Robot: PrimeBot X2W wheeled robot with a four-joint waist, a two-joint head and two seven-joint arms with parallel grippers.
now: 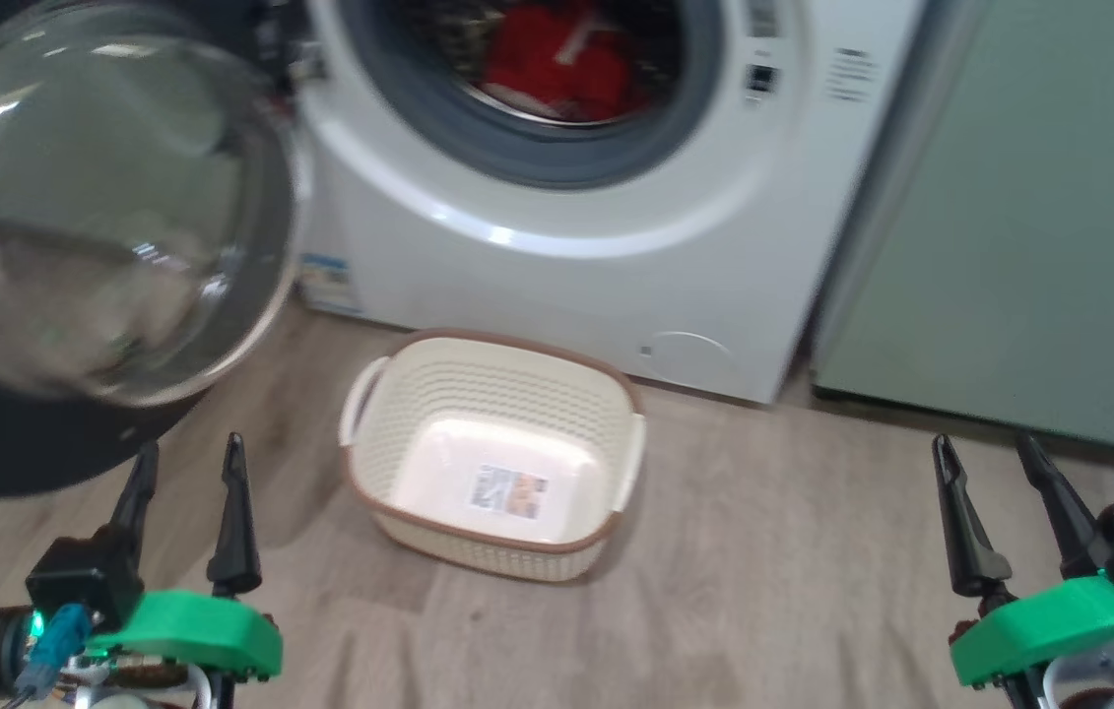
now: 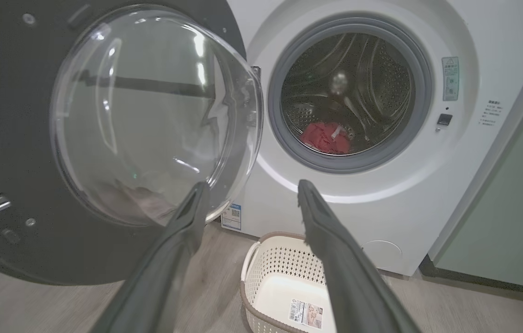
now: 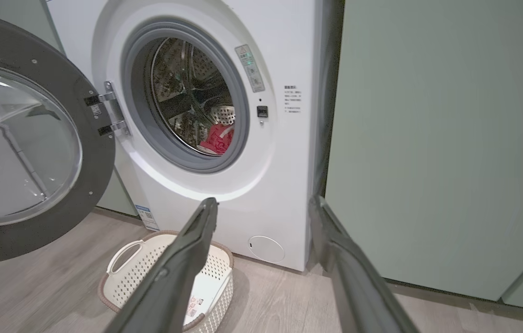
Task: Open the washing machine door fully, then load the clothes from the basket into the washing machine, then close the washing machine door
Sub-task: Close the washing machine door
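In the head view, the washing machine (image 1: 557,266) stands ahead with its door (image 1: 94,197) swung wide to the machine's left, the glass bowl bulging toward us. The clothes (image 1: 557,59) lie red inside the machine's opening. The basket (image 1: 517,342) sits on the floor (image 1: 763,551) just in front of the machine, holding nothing but its label (image 1: 509,492). Our left pincer (image 1: 192,443) hangs below the door, fingers a little apart and gripping nothing. Our right pincer (image 1: 982,441) hangs off the machine's right corner, likewise parted and empty.

In the left wrist view, the door lies just up and left of the fingers, its inner face toward us.

In the right wrist view, the door stands well off to the machine's left, beyond the hinges (image 3: 108,115) beside the opening.

We judge that loading is done and closing the door comes next. The left arm is much the nearer. The push belongs on the door's free edge, the one farthest from the machine, sweeping it round toward the opening.
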